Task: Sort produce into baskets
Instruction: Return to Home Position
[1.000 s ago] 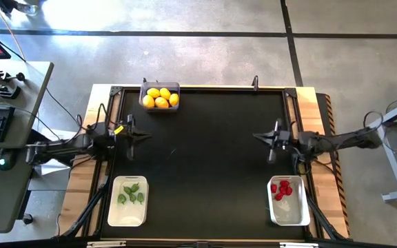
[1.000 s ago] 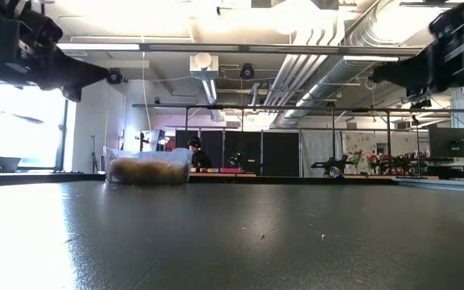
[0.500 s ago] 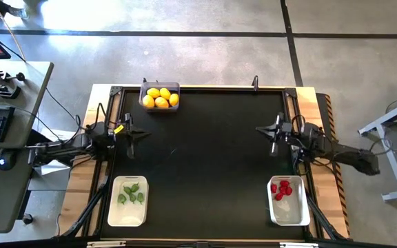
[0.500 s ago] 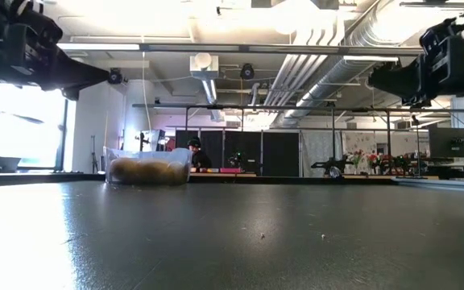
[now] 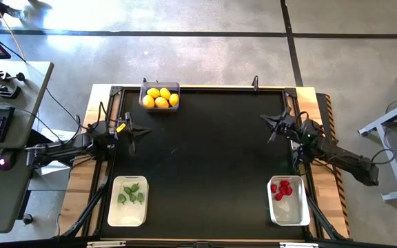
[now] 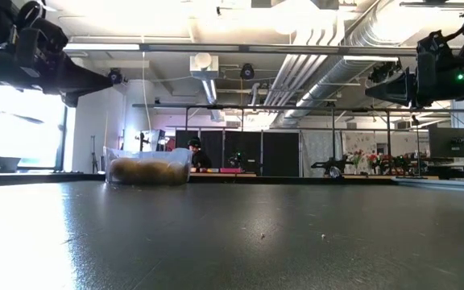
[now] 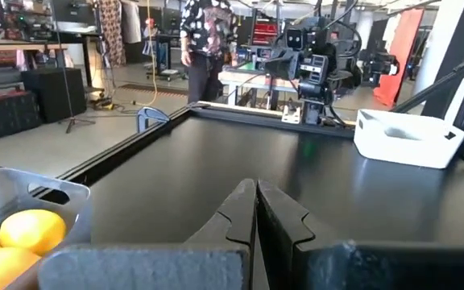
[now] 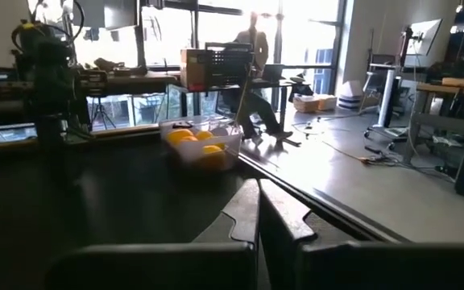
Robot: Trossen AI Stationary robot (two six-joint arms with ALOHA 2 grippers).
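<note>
fingers [image 7: 230, 219] of the left gripper [image 5: 132, 133] and right gripper [image 5: 273, 125] are pressed together, empty, over the worktop [image 5: 205, 165], while lemons [image 5: 160, 97] upper left, green pieces [image 5: 131, 194] lower left and red pieces [image 5: 281, 189] lower right lie in baskets [image 5: 160, 84], probably light, hard, slippery, best pinched mid-body.

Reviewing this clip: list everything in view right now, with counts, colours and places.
lemons: five, yellow, in the dark grey bin
dark grey bin: one, at the mat's top edge in the high view
green pieces: about four, in the left white bin
red pieces: about five, in the right white bin
table: one, black mat
person: one, standing beyond the table
left gripper: shut, empty, over the mat's left edge
right gripper: shut, empty, over the mat's right edge
</note>
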